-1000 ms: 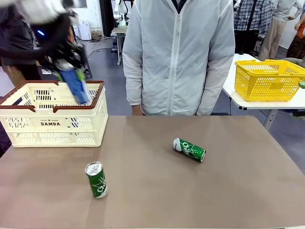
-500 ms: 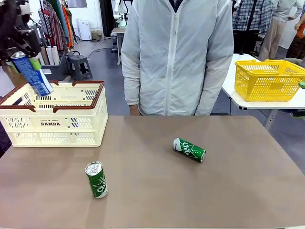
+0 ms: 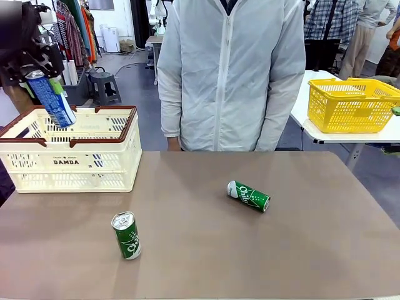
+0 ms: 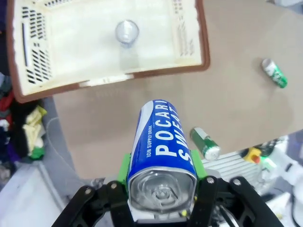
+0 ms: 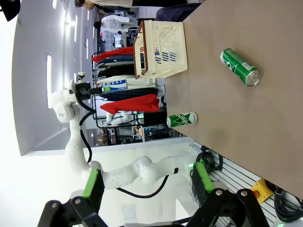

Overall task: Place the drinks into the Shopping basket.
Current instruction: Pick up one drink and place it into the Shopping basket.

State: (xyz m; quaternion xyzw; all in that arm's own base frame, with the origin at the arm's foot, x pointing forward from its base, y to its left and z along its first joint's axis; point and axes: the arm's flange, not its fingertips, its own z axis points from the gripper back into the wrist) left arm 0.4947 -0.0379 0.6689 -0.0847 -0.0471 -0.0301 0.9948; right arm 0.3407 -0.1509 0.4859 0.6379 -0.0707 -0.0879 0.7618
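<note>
Here, can (image 4: 163, 135) within left end effector (image 4: 162, 168)

Brown desk (image 3: 312, 250): far right strip and near edge bare, wide passage. Cream slotted plastic crate (image 3: 69, 164) with dark brown rim blocks the far-left corner; top open, entry from above free. Small round silvery item (image 4: 127, 32) stands on the crate floor near one wall, rest of floor bare. Left end effector (image 4: 161, 168), clamped on blue slim metal can (image 3: 51, 99), takes up the air over the crate's left rim. Upright green slim can (image 3: 126, 235) front-left, lying green slim can (image 3: 248, 195) centre-right, well apart, open lane between. Person in white jacket (image 3: 231, 75) stands against far edge, centre.
</note>
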